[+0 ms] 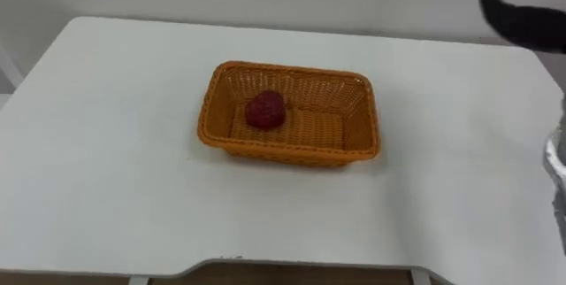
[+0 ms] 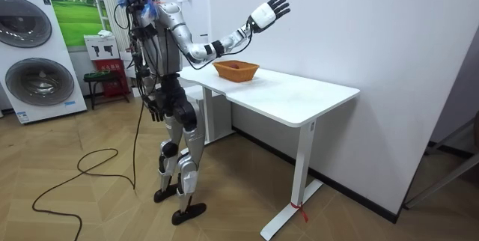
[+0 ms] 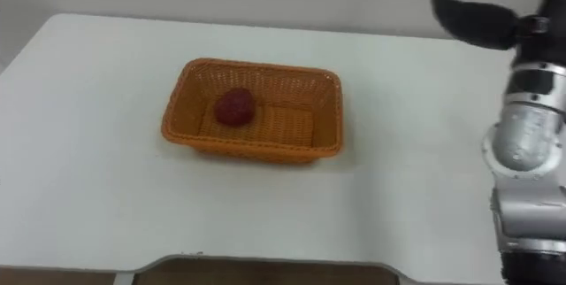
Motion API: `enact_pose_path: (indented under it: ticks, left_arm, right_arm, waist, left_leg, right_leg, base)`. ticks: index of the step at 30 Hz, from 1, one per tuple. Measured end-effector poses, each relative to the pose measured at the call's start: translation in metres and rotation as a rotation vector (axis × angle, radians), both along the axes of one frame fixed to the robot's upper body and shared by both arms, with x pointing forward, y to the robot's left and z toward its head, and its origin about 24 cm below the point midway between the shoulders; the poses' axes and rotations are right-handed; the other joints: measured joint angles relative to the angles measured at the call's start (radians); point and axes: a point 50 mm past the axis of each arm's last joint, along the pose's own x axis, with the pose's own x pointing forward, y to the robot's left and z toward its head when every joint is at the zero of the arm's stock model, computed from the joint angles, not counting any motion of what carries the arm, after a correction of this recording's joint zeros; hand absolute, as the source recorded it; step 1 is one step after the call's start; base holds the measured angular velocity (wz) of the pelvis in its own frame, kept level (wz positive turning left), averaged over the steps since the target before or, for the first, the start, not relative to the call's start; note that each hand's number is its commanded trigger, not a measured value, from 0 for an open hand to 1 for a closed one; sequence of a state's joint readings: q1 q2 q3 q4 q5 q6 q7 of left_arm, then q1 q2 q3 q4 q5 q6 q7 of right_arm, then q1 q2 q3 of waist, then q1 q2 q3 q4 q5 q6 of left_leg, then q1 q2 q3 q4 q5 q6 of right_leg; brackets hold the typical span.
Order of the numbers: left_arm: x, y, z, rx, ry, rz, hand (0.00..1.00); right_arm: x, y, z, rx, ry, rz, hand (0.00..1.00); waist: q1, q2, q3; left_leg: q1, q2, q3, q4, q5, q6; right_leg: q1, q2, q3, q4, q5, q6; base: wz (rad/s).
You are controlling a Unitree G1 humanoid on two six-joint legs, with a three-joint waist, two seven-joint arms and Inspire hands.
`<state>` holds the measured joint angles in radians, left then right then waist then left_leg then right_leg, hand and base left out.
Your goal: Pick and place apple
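The apple (image 1: 264,110), dark red and roundish with a matte skin, lies inside the basket (image 1: 287,150), on the left part of its floor and close to the far wall. The basket is a rectangular tray of orange woven wicker with an open-weave lattice in its flaring walls and a thicker braided rim. It sits near the middle of the bench (image 1: 106,161), a smooth white top with rounded corners on white legs.

The right hand (image 2: 269,11) is raised high above the far right side of the bench, well apart from the basket. It is black, its fingers are straight and spread, and it holds nothing. A silvery metal forearm leads up to it at the right edge.

In the room view the robot stands upright at the bench's near edge on a wood-plank floor. The left hand (image 2: 154,111) hangs by its hip, and it is too small there to tell how its fingers are set.
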<state>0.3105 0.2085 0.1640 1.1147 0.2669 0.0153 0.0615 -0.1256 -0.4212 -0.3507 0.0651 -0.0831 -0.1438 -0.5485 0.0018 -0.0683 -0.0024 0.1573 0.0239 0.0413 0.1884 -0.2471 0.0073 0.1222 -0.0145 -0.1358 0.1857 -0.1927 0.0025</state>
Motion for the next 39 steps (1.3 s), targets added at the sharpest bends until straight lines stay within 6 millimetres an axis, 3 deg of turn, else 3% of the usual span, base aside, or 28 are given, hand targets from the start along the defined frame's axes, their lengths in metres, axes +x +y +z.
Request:
enact_pose_path:
  ticks: [6, 7, 8, 11, 13, 16, 20, 23, 26, 29, 32, 38, 39]
  left_arm:
    - [-0.007, 0.007, 0.004, 0.044, -0.015, 0.054, 0.00]
    - [-0.007, 0.008, 0.005, 0.054, -0.018, 0.055, 0.00]
    - [-0.007, 0.008, 0.005, 0.060, -0.020, 0.055, 0.00]
    - [-0.010, 0.013, 0.007, 0.090, -0.029, 0.100, 0.00]
    - [-0.007, 0.015, 0.009, 0.109, -0.042, 0.106, 0.00]
    - [-0.006, 0.018, 0.011, 0.126, -0.056, 0.138, 0.00]
    - [-0.003, 0.020, 0.012, 0.130, -0.059, 0.137, 0.00]
    - [-0.003, 0.015, 0.010, 0.115, -0.050, 0.136, 0.00]
    - [-0.011, 0.004, 0.004, 0.067, -0.012, 0.153, 0.00]
    - [-0.009, -0.003, 0.001, 0.030, 0.000, 0.142, 0.00]
    - [-0.010, -0.004, 0.000, 0.018, 0.017, 0.116, 0.00]
    - [0.001, -0.009, -0.002, 0.004, 0.027, 0.056, 0.00]
    - [0.005, -0.012, -0.003, -0.005, 0.025, 0.024, 0.00]
  right_arm:
    - [-0.048, -0.059, -0.030, 0.202, -0.027, -0.367, 0.00]
    - [-0.061, -0.068, -0.041, 0.255, -0.022, -0.440, 0.00]
    - [-0.067, -0.073, -0.046, 0.294, -0.023, -0.476, 0.00]
    - [-0.111, -0.101, -0.079, 0.659, -0.132, -0.685, 0.00]
    - [-0.137, -0.112, -0.103, 0.820, -0.157, -0.811, 0.00]
    - [-0.176, -0.116, -0.138, 0.995, -0.146, -1.009, 0.00]
    - [-0.226, -0.101, -0.184, 1.109, 0.005, -1.195, 0.00]
    - [-0.269, -0.051, -0.238, 1.249, 0.298, -1.276, 0.00]
    - [-0.290, -0.005, -0.270, 1.381, 0.520, -1.258, 0.00]
    - [-0.294, 0.021, -0.285, 1.368, 0.786, -1.112, 0.00]
    - [-0.292, 0.028, -0.290, 1.308, 0.977, -0.962, 0.00]
    - [-0.263, 0.042, -0.301, 1.052, 1.422, -0.503, 0.00]
    - [-0.255, 0.045, -0.303, 1.002, 1.483, -0.421, 0.00]
  waist:
    - [-0.051, -0.031, -0.0037]
    - [-0.057, -0.038, -0.0001]
    - [-0.065, -0.031, -0.0016]
    - [-0.104, -0.037, -0.0035]
    - [-0.122, -0.037, -0.0040]
    - [-0.139, -0.018, -0.0103]
    - [-0.146, 0.008, -0.0110]
    - [-0.133, 0.022, -0.0116]
    - [-0.116, 0.030, -0.0056]
    - [-0.091, 0.029, -0.0046]
    - [-0.072, 0.030, -0.0042]
    - [-0.018, 0.041, -0.0027]
    - [-0.016, 0.047, 0.0024]
  left_leg:
    - [-0.008, 0.000, 0.023, -0.001, 0.000, 0.000]
    - [-0.009, 0.001, 0.030, -0.003, 0.000, 0.000]
    - [-0.010, 0.001, 0.031, -0.003, 0.000, 0.000]
    - [-0.016, 0.001, 0.034, -0.008, 0.000, 0.000]
    - [-0.027, 0.001, 0.034, -0.005, 0.000, 0.000]
    - [-0.031, 0.001, 0.043, -0.009, -0.001, 0.000]
    - [-0.026, 0.001, 0.043, -0.013, 0.000, 0.000]
    - [-0.020, 0.003, 0.040, -0.015, 0.000, 0.000]
    - [-0.011, 0.001, 0.041, -0.013, 0.000, 0.000]
    - [-0.013, -0.002, 0.036, -0.019, -0.002, 0.002]
    - [-0.012, -0.004, 0.035, -0.020, -0.002, 0.003]
    - [-0.021, -0.003, 0.034, -0.016, -0.002, 0.003]
    - [-0.021, -0.003, 0.033, -0.015, -0.002, 0.003]
  right_leg:
    - [-0.018, 0.003, 0.025, 0.004, 0.000, 0.000]
    - [-0.020, 0.003, 0.030, 0.004, 0.000, 0.000]
    - [-0.020, 0.003, 0.030, 0.004, 0.000, 0.001]
    - [-0.020, 0.005, 0.035, 0.001, 0.002, 0.002]
    - [-0.029, 0.005, 0.035, 0.002, 0.002, 0.001]
    - [-0.040, 0.006, 0.045, 0.005, 0.003, 0.001]
    - [-0.039, 0.007, 0.049, 0.005, 0.002, 0.001]
    - [-0.033, 0.008, 0.053, 0.006, 0.001, 0.000]
    - [-0.034, 0.007, 0.055, 0.005, -0.002, 0.002]
    - [-0.037, 0.003, 0.054, 0.003, -0.003, 0.007]
    - [-0.035, 0.002, 0.053, 0.002, 0.002, 0.008]
    - [-0.034, 0.002, 0.043, 0.002, 0.003, 0.007]
    - [-0.032, 0.003, 0.043, 0.002, 0.003, 0.007]
  base:
    - [-0.11]
    - [-0.09]
    - [-0.06]
    - [-0.02]
    - [-0.02]
    - [-0.09]
    - [-0.02]
    - [0.00]
    - [-0.03]
    - [0.00]
    - [0.00]
    - [0.03]
    - [0.00]
